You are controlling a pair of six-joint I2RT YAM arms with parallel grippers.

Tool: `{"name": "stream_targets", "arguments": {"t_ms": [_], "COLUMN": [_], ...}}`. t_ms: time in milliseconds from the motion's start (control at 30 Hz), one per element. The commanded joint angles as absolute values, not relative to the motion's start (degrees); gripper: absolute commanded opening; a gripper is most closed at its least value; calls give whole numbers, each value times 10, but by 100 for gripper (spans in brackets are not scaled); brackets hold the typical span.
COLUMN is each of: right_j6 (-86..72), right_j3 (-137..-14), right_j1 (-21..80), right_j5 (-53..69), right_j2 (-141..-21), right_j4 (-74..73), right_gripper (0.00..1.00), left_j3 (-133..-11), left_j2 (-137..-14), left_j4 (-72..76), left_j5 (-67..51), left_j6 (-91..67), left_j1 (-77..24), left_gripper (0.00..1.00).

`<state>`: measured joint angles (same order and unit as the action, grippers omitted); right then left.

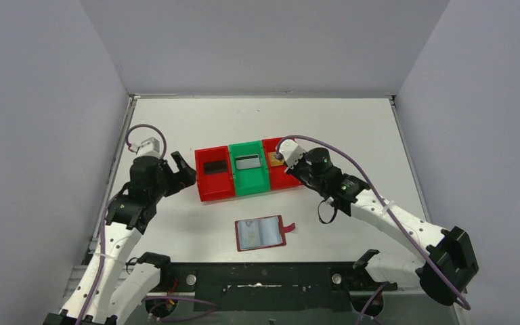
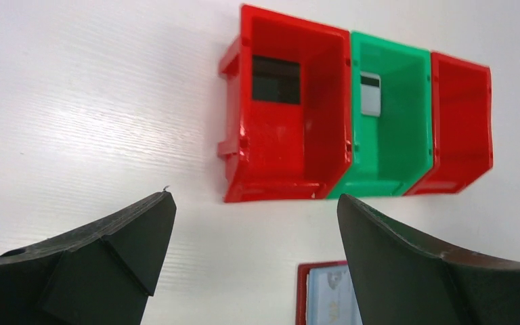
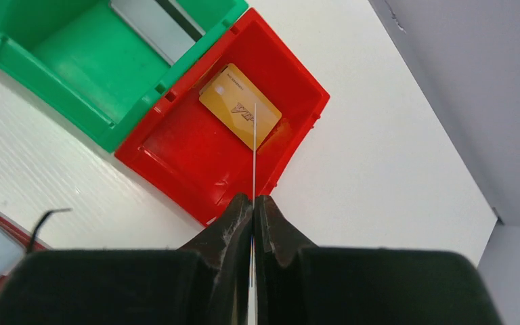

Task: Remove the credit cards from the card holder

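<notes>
Card holder (image 1: 261,233) lies open on the near-middle worktop (image 1: 352,128), long side left-right, near-right of the wide-open, empty left tool (image 2: 255,200). Right tool (image 3: 253,198) is pinched shut over the far right red bin (image 3: 176,145), gold credit card (image 3: 233,101) showing just past its tips.

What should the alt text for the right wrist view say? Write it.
The right tool is pinched shut on a thin card seen edge-on, above a red bin holding a gold card. A green bin sits beside it on the white table.
</notes>
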<state>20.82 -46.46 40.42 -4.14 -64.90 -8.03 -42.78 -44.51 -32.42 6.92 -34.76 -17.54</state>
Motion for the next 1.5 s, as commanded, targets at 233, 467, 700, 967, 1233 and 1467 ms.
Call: {"name": "stream_targets", "arguments": {"t_ms": [233, 467, 700, 967, 1233, 1467], "right_j6": [478, 572, 635, 658, 667, 673], "right_j3": [-569, -610, -652, -679, -659, -685], "right_j1": [344, 311, 307, 312, 314, 314], "right_j5": [89, 146, 159, 175, 135, 115], "right_j2": [-787, -870, -935, -989, -1016, -1063], "right_j4": [-100, -90, -88, -83, -26, -11], "right_gripper": [0, 0, 0, 0, 0, 6], "left_j3": [-398, -353, -349, -346, -345, -342], "left_j2": [-390, -340, -320, -320, -326, -330], "left_j4": [-256, -235, -243, -239, -236, -234], "left_j5": [10, 31, 69, 75, 70, 67], "left_j6": [-249, -253, -248, -244, -242, -240], "left_j1": [-92, -113, -141, -138, -139, -138], "left_gripper": [93, 93, 92, 93, 92, 92]}}
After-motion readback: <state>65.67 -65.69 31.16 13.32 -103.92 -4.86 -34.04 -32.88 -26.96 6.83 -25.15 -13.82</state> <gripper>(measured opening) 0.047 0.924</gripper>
